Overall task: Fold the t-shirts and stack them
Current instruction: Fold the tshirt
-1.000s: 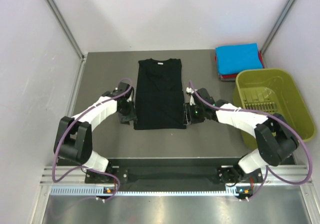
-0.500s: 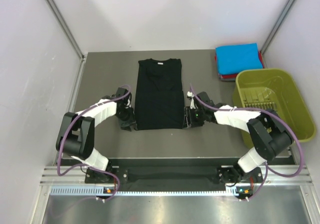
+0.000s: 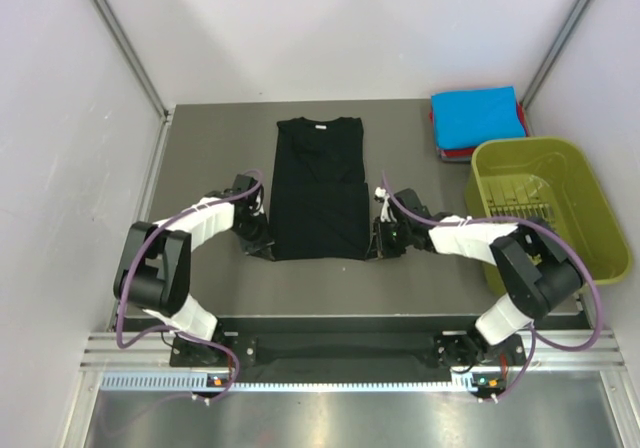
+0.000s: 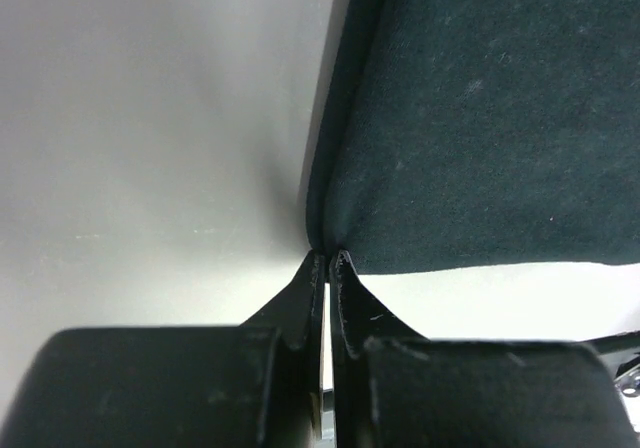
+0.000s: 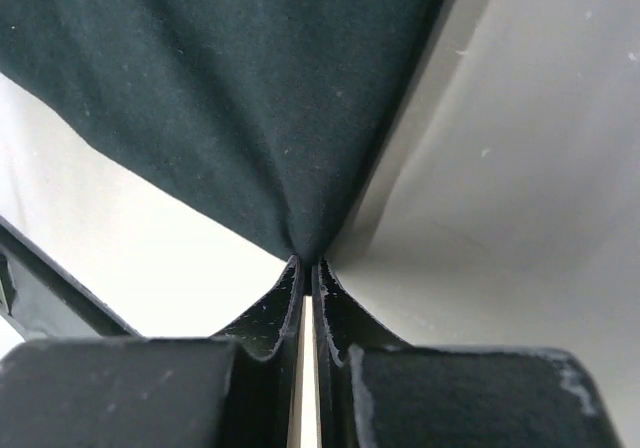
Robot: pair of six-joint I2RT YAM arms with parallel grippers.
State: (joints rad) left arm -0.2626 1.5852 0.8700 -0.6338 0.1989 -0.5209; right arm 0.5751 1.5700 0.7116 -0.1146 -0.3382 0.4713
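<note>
Both arms have dropped to the black shirt's (image 3: 318, 190) near corners on the counter (image 3: 210, 158); our left fingers (image 4: 327, 260) and right fingers (image 5: 306, 265) pinch them shut. Thin grips may slip when lifting.

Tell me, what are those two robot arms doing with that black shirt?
They are folding it. The black shirt lies flat on the table, its sides already folded in. The left gripper and the right gripper are each pinched shut on a bottom corner of it. A blue shirt sits folded on a red one, beside a green basket.
</note>
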